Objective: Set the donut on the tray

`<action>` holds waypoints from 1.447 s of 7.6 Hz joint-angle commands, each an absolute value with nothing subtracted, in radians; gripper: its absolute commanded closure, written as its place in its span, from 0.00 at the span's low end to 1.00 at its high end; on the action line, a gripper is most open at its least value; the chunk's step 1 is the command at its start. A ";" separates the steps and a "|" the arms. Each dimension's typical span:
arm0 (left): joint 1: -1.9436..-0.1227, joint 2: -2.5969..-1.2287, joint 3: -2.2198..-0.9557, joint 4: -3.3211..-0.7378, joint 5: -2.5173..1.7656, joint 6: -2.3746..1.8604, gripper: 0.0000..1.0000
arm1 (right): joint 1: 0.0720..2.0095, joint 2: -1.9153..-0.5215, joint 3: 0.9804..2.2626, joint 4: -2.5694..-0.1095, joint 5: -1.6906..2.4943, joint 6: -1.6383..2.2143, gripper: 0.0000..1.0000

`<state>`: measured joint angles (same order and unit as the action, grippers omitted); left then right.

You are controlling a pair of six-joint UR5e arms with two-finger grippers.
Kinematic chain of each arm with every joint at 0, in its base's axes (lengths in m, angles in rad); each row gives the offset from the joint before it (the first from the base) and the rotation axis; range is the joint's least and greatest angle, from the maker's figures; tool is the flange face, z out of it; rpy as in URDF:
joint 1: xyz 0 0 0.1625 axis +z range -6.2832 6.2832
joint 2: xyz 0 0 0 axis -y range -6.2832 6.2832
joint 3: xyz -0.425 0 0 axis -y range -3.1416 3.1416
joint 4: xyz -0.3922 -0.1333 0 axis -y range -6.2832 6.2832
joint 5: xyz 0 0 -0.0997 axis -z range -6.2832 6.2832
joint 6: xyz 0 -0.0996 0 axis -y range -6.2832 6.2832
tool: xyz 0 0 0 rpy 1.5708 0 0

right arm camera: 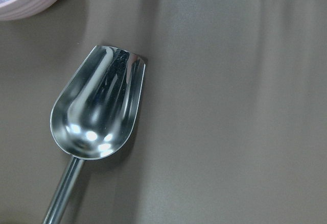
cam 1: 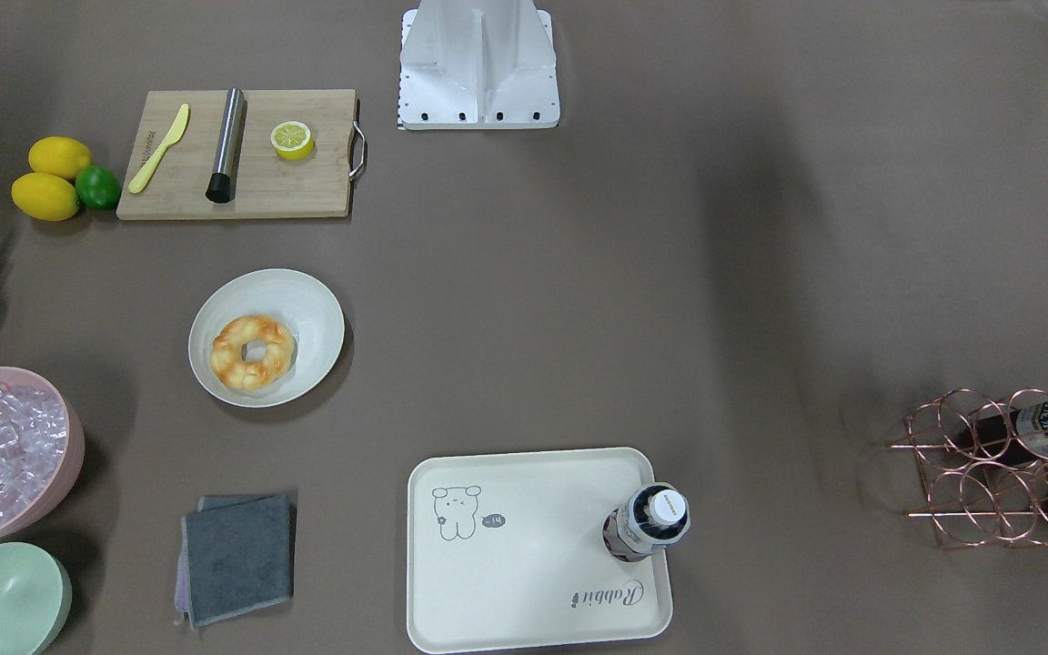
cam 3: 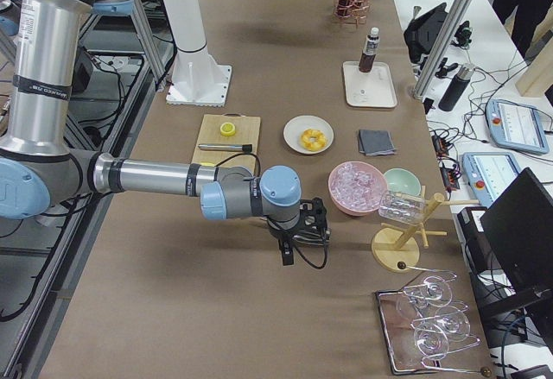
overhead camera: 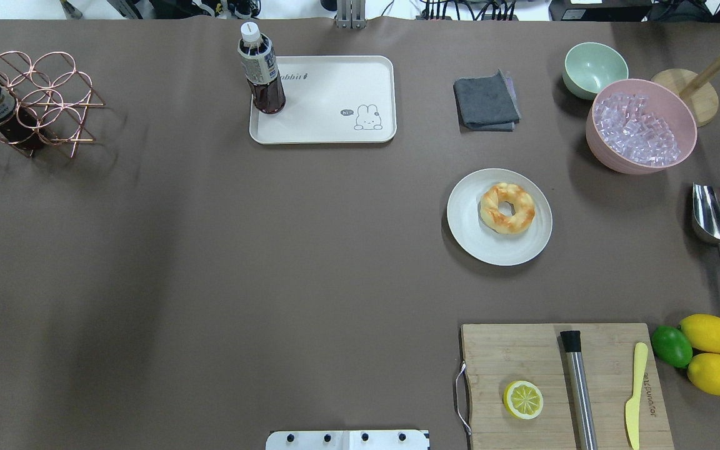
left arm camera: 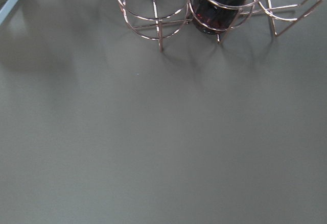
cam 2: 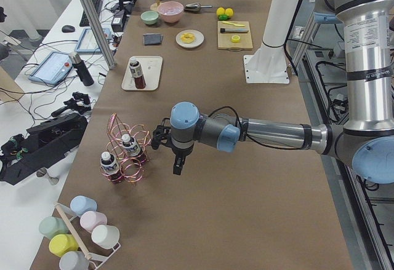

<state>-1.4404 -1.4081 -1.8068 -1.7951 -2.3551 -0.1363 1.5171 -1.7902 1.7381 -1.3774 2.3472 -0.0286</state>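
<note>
donut (cam 1: 253,352) on plate (cam 1: 310,305), tray (cam 1: 533,564) w/ bottle (cam 1: 656,520)

Overhead, front views face opposite; share tray (cam 1: 533,555).

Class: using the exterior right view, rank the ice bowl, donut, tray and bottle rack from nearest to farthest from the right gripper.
From the right gripper:
1. Ice bowl, just beside it.
2. Donut, mid-table.
3. Tray, farther along, on the operators' side.
4. Bottle rack, at the far end.
</note>
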 commanded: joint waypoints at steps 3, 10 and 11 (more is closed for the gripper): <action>-1.440 -1.407 -1.802 -1.793 -2.365 -0.137 0.03 | 1.509 -1.787 1.740 -1.374 2.381 0.046 0.00; -1.442 -1.405 -1.807 -1.796 -2.367 -0.137 0.02 | 1.383 -1.776 1.813 -1.257 2.422 0.345 0.00; -1.442 -1.405 -1.806 -1.796 -2.364 -0.146 0.02 | 1.302 -1.776 1.815 -1.104 2.416 0.568 0.00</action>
<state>-1.4418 -1.4053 -1.8070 -1.7959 -2.3671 -0.1371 1.4204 -1.7774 1.7991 -1.3002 2.4182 0.2511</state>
